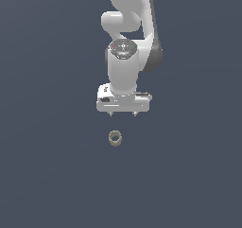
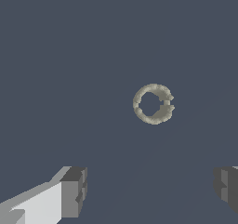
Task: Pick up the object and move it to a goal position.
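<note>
No legible text or markings anywhere.

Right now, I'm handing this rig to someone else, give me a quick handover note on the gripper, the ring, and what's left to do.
Gripper: open, empty, fingers spread wide.
Ring: lying apart from the gripper, untouched; in the wrist view it sits ahead of the gap between the fingers, not yet inside it.
Done: nothing grasped so far.
Left: line up over the ring, close on it, lift, carry it to the goal. No goal marker shows in either view.
</note>
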`<move>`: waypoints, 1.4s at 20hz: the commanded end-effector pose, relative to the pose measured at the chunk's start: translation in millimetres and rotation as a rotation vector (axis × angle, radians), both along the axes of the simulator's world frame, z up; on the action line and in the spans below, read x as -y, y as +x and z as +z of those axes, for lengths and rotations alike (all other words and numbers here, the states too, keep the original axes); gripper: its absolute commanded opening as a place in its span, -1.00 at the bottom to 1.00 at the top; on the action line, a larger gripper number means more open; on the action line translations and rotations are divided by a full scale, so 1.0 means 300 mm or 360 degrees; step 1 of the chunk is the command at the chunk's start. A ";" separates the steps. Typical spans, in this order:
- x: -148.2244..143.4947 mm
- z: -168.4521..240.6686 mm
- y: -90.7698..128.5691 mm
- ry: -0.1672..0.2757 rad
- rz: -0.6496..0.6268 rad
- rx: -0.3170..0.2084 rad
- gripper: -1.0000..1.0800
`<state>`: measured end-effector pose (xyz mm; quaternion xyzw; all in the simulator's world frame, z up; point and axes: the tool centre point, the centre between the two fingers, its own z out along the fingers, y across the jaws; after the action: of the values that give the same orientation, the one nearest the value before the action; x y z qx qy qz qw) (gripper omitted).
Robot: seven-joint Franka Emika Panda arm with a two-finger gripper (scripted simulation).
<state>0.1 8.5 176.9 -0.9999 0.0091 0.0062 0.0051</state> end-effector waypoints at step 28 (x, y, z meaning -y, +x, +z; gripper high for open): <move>0.077 -0.161 0.100 -0.0009 0.0095 0.0012 0.92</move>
<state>25.8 -11.2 137.9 -0.9998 -0.0170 0.0031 0.0027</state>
